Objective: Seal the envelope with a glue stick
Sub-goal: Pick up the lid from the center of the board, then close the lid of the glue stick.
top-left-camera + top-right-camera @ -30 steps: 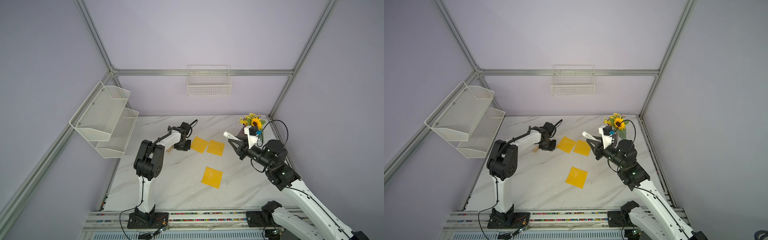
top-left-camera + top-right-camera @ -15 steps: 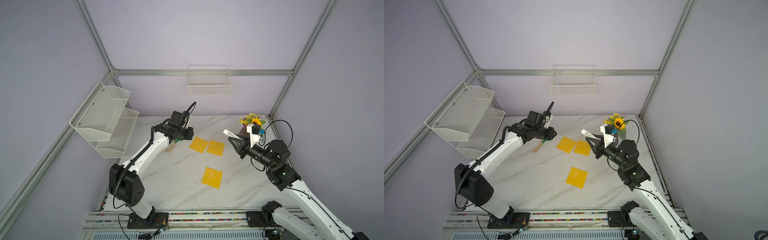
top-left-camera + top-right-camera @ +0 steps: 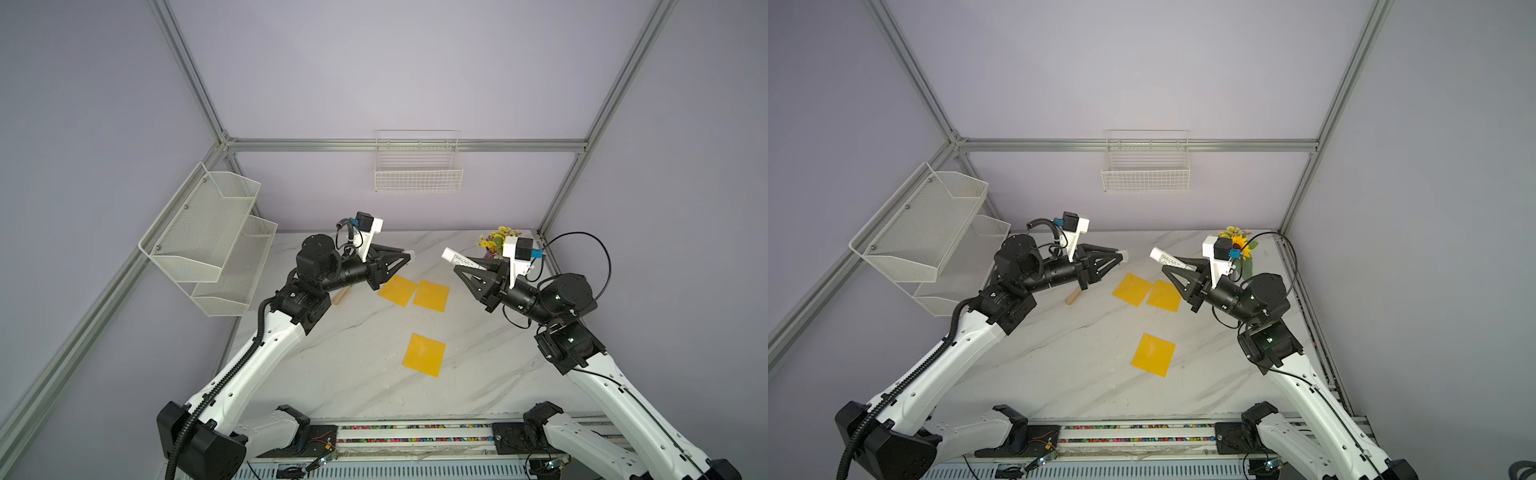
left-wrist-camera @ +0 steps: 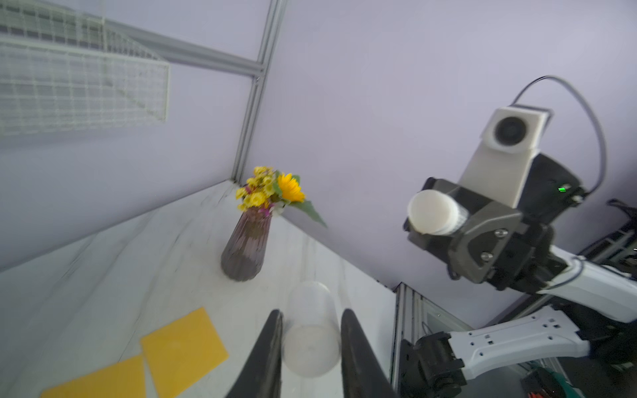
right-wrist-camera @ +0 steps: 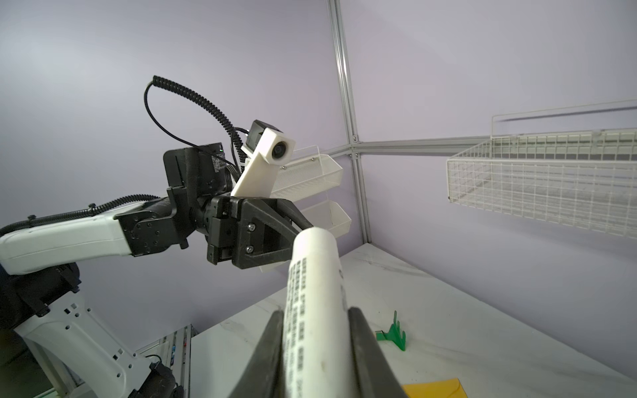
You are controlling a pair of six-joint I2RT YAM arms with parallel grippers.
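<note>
Open air lies between the left pincer [image 3: 407,255] and the right pincer [image 3: 467,265], which face each other above the table [image 3: 353,374]. The glue stick [image 3: 457,258] juts from the right one into that gap, and a translucent cap [image 4: 310,330] fills the left one's jaws. Under the gap two yellow envelopes [image 3: 397,290] lie flat, with a third envelope [image 3: 424,354] nearer the front. A vase of flowers [image 3: 494,245] stands in the back right corner, near the right pincer. A rake [image 3: 341,295] lies under the left arm. The wire basket [image 3: 417,174] and the mesh shelf [image 3: 216,237] hang on the walls, well apart from both pincers.
</note>
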